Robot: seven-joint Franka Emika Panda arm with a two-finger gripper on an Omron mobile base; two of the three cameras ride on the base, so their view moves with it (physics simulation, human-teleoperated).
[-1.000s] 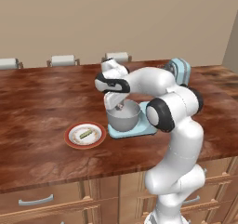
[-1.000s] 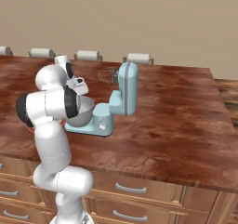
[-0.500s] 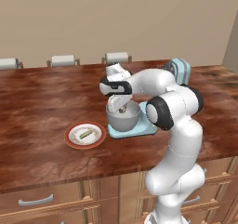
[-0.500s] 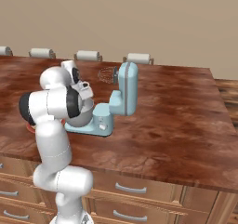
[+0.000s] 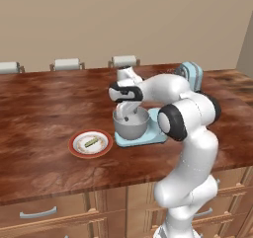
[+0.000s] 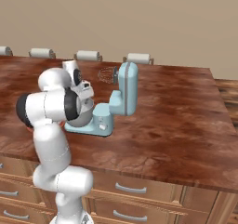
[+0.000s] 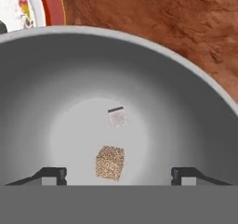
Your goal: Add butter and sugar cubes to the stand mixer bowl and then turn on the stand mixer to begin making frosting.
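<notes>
We see the gripper (image 7: 118, 174) positioned directly above the stand mixer bowl (image 7: 186, 107), pointing down into it. In the hand view its two fingertips (image 7: 51, 175) stand wide apart with nothing between them, so we record the gripper as open and empty.

We see two sugar cubes in the hand view. One sugar cube (image 7: 110, 162), speckled tan, appears near the middle between the fingertips; we cannot tell whether it rests on the bowl floor or is in the air. A second, paler cube (image 7: 116, 116) lies on the bowl floor just beyond it.

We locate the bowl (image 5: 131, 126) seated on the flat base of the stand mixer (image 6: 122, 97), which stands on the bench (image 5: 44, 108) near its front edge. The mixer head is tilted back, with the wire whisk (image 6: 108, 74) pointing left along the bench in the right base view.

We see the butter (image 5: 91, 142) lying on the red-rimmed plate (image 5: 74, 148). The plate sits on the bench just beside the bowl, on its left in the left base view.
</notes>
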